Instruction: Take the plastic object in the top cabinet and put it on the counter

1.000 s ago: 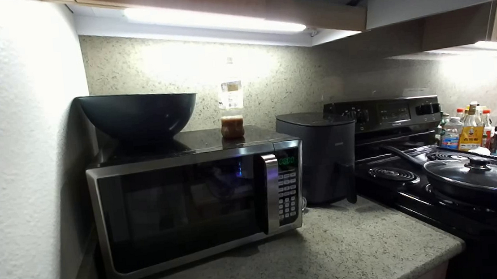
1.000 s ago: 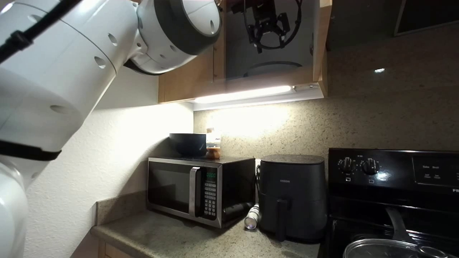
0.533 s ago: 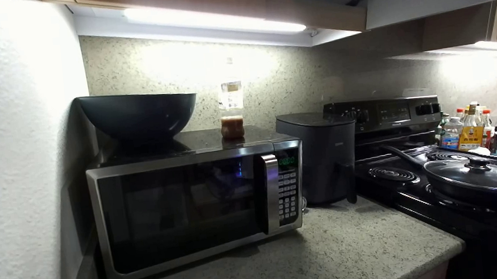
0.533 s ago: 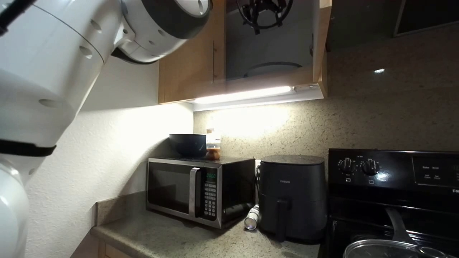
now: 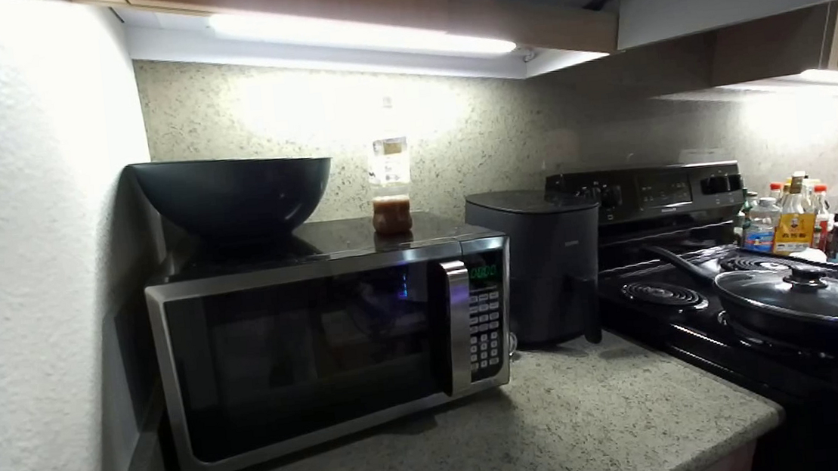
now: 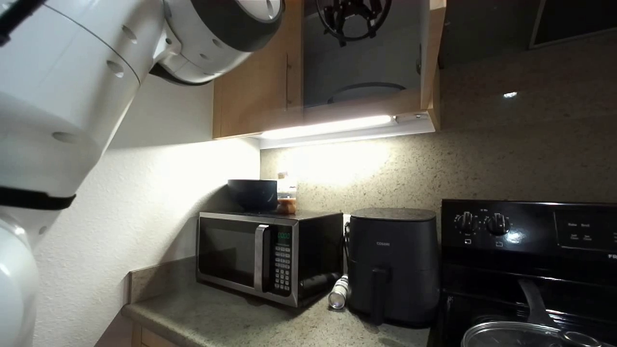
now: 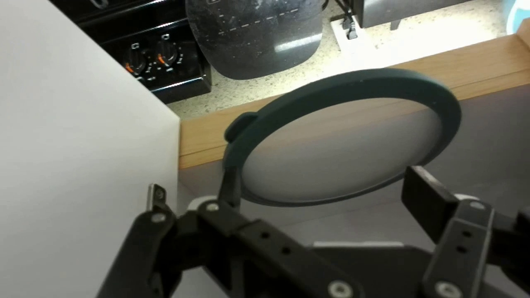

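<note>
A: There stood the gripper (image 7: 323, 178), big in the wrist view, its fingers (image 7: 428, 203) spread wide and clamped on nothing!

B: And the plastic plate (image 7: 339, 153)?

A: Right in front of it, up in the cabinet (image 6: 381, 107), dark rim and see-through middle showing between and beyond the fingertips. One fingertip crossed the rim in that view; whether it touched, nobody could tell.

B: What did the outside cameras offer?

A: A mere sliver! In both exterior views just a curve of rim peeped over the cabinet's front edge, the rest hidden below it. The white arm (image 6: 87, 72) ran out of frame at the top and left in an exterior view, and the same top border chopped off the gripper.

B: And lower down?

A: The microwave (image 5: 308, 359) sat on the counter (image 5: 593, 410), a dark bowl (image 5: 234, 198) on its top. Near the bowl, a bottle (image 5: 389, 170) with something brown in its base faded into the glare under the light strip (image 5: 363, 34). And over on the stove (image 6: 525, 255), a pan (image 6: 518, 335) lost its lower part to the bottom border in an exterior view!
</note>
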Controlling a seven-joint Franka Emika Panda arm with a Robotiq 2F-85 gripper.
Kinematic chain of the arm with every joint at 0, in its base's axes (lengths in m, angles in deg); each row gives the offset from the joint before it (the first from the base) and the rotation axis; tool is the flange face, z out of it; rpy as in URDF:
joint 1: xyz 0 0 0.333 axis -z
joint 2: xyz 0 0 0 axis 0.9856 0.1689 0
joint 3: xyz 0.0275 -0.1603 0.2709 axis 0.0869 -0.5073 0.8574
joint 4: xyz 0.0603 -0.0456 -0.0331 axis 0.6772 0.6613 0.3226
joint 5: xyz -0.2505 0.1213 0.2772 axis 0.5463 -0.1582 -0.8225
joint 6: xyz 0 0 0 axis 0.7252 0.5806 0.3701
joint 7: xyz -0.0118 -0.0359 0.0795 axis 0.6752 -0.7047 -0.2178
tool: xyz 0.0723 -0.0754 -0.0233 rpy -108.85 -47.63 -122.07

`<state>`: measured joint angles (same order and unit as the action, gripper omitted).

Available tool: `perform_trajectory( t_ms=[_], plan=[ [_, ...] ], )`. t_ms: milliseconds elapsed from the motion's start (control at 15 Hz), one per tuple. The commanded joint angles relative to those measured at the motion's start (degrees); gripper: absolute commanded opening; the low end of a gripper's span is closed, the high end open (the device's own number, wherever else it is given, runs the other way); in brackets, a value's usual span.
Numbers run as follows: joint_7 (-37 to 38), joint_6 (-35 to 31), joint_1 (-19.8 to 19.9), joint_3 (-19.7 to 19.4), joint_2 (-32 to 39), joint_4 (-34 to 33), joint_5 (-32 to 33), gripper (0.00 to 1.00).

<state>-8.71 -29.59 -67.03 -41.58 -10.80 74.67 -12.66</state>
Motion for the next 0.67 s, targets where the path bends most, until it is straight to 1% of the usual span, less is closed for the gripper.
perform_trajectory(
  t_ms=[0,133,267,333,600],
  plan=[
    [3.37,-4.23,1.33,4.25,1.49,0.02,-8.39,1.00],
    [5.57,-7.84,0.69,6.20,2.44,0.06,-11.99,1.00],
    [6.67,-8.83,-0.90,6.20,2.88,0.08,-10.88,1.00],
    [4.68,-7.46,-0.31,5.87,2.50,0.25,-9.97,1.00],
    [5.25,-7.97,-1.10,6.08,2.86,0.29,-9.95,1.00]
  ],
)
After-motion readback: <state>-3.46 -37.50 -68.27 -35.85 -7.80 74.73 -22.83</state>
